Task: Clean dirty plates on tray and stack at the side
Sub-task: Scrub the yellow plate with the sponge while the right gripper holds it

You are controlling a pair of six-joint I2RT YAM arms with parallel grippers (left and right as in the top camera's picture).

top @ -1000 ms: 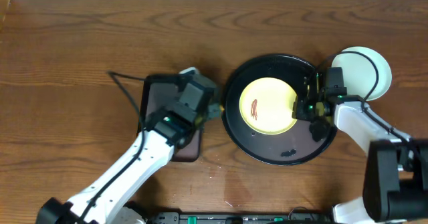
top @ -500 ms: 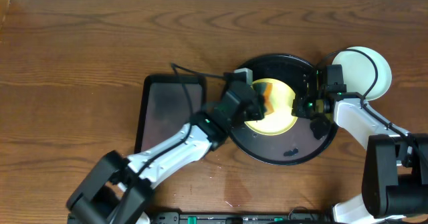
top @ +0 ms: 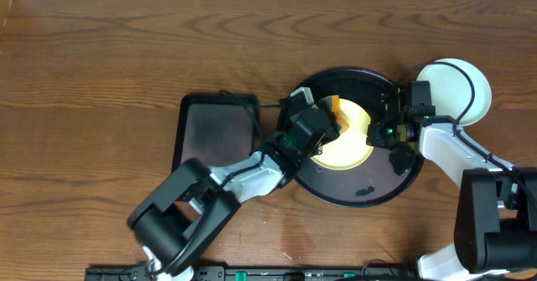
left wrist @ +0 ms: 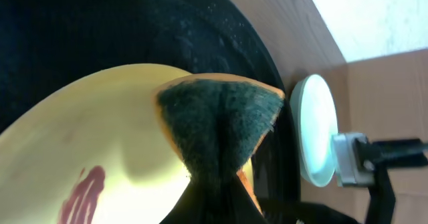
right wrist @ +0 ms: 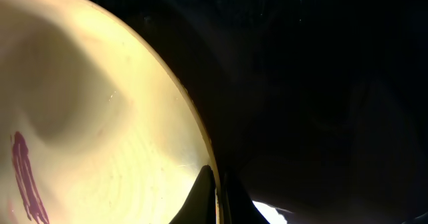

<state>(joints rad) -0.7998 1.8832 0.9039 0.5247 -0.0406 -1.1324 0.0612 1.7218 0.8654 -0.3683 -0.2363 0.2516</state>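
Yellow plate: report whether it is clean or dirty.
Dirty. A reddish-brown smear marks the yellow plate in both wrist views, and the sponge sits beside the smear, not over it.

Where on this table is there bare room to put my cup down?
Bare wood lies left of the small rectangular tray, and a strip runs along the far edge above both trays. It is crowded at the round tray: the left arm and right arm meet over the yellow plate, with a pale plate right beside.

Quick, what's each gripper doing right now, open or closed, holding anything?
Left gripper: closed on the sponge, over the yellow plate.
Right gripper: closed, apparently pinching the yellow plate's rim.
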